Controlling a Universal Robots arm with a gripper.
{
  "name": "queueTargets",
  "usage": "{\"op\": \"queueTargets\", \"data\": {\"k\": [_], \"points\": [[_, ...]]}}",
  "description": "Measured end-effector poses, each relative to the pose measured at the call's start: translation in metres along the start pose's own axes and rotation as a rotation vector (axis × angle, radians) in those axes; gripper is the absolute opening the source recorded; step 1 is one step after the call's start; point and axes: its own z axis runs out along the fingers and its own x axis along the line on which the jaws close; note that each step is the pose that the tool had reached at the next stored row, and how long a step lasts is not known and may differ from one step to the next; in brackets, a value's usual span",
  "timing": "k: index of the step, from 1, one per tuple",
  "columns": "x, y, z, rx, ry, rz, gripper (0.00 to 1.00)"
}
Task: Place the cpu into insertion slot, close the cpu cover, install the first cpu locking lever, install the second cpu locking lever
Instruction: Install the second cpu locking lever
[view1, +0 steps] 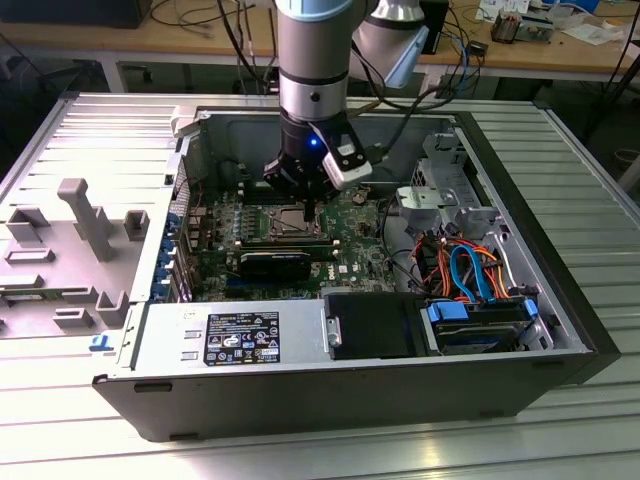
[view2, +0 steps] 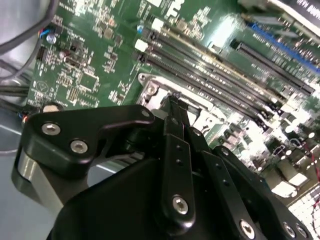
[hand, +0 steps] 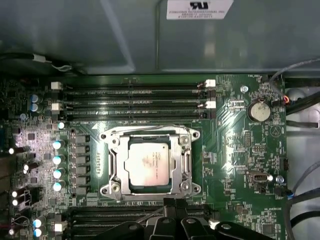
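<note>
First wrist view shows the cpu lying flat in the insertion slot, its dull silver top showing through the window of the cpu cover, which lies down around it; so placing the chip and closing the cover look done, and by my judgement the locking-lever step is in hand; a thin wire lever runs along the near edge of the socket, though I cannot tell whether it is latched; the gripper hangs at the near edge of the socket, its fingers drawn together to a narrow tip with nothing held between them; a lever move calls for catching that thin wire without scraping the cover; long black memory slots flank the socket closely and leave little room; a row of small capacitors stands beside it; in the exterior view the socket sits mid-board in the open computer case, with coloured cables on that view's right, well apart.
</note>
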Motion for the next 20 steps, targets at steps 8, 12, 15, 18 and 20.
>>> {"op": "queueTargets", "data": {"k": [8, 12, 15, 18, 20], "points": [[-0.0002, -0.0034, -0.0055, -0.0001, 0.0000, 0.000, 0.11], [-0.0004, -0.0059, -0.0093, -0.0001, 0.0000, 0.000, 0.11], [-0.0005, -0.0116, -0.0092, -0.0001, 0.0001, 0.000, 0.11], [0.0001, -0.0162, -0.0090, -0.0002, -0.0001, 0.000, 0.11], [0.0031, -0.0163, -0.0091, -0.0001, 0.0000, 0.000, 0.11]]}}
